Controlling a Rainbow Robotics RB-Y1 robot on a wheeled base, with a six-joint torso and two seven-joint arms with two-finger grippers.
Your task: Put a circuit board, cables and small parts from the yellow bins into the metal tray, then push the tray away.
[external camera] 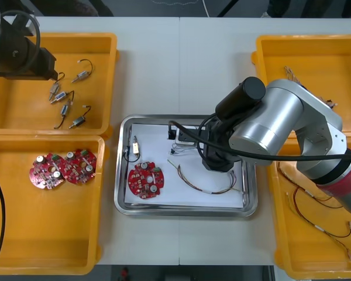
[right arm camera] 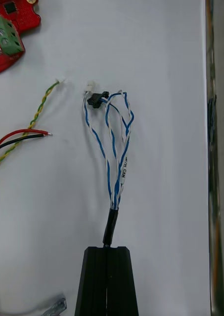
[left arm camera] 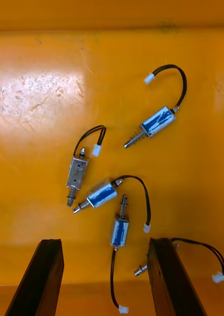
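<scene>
- Two arms are reaching over the surface (external camera: pixel 181 70) in the front view. The right arm (external camera: pixel 281 117) is hanging over the tray (external camera: pixel 181 212), and the left arm (external camera: pixel 17 50) is over the far left bin (external camera: pixel 17 111).
- A circuit board (external camera: pixel 145 180), a small metal part (external camera: pixel 134 146) and thin wires (external camera: pixel 207 186) are lying inside the tray. Two more boards (external camera: pixel 47 172) are sitting in the near left bin (external camera: pixel 47 228).
- In the right wrist view, the right pincer (right arm camera: pixel 108 249) is pinching the black end of the blue and white cable (right arm camera: pixel 114 148). The cable's loops are spreading over the tray's white floor, near the thin wires.
- In the left wrist view, the left pincer (left arm camera: pixel 104 244) is standing open, gripping nothing. It is hanging above five small metal parts (left arm camera: pixel 99 193), which are lying loose in the bin.
</scene>
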